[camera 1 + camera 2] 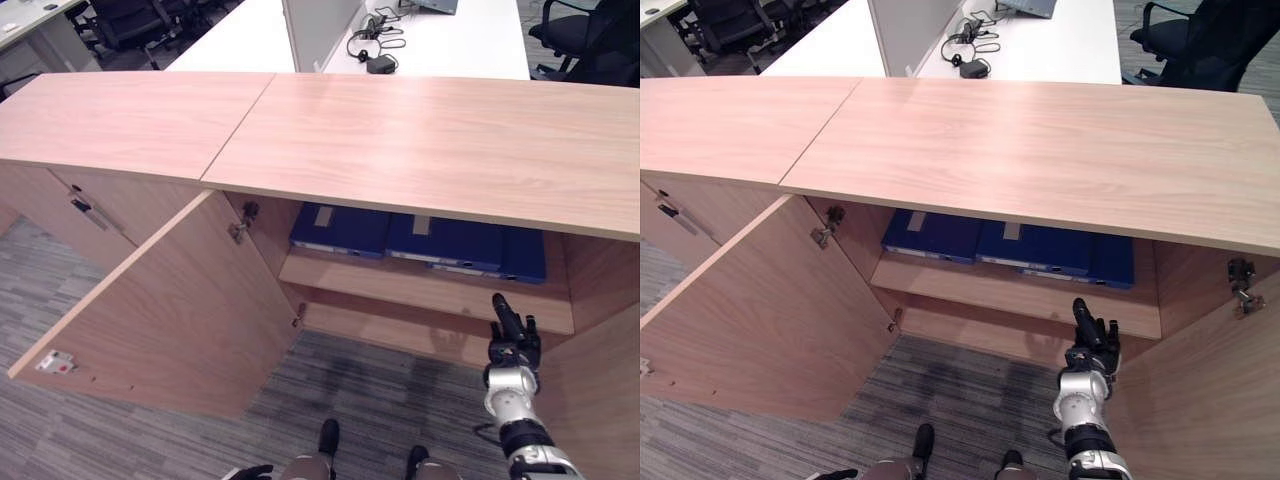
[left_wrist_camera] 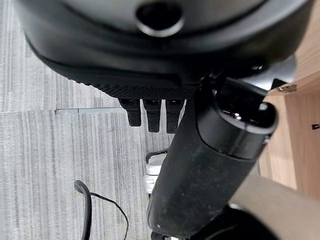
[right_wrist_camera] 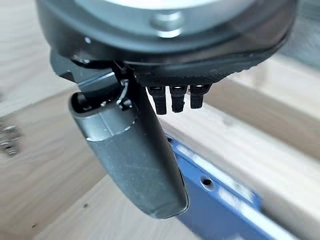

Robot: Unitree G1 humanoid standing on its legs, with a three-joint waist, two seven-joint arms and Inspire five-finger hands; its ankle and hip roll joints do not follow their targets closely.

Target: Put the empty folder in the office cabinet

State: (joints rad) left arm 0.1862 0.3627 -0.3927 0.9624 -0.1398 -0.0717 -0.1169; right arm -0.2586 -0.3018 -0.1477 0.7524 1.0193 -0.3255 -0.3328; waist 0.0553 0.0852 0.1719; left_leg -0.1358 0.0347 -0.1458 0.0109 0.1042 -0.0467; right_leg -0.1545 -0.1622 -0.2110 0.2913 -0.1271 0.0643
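You've got grey striped carpet (image 1: 380,400) across the bottom of the frame, a white desk (image 1: 470,45) along the top with a grey divider panel (image 1: 320,30) and tangled cables (image 1: 375,45), and black office chairs (image 1: 590,40) in both upper corners.

Wooden cabinet shelf (image 1: 400,280) carries blue folders (image 1: 420,240) lying flat, side by side, under cabinet top (image 1: 400,130).

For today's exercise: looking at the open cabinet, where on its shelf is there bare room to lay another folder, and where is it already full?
The back of the shelf is crowded with blue folders lying flat side by side. Bare wood runs along its front strip, before the folders, between the open left door and the right hand. The cabinet top is bare too.
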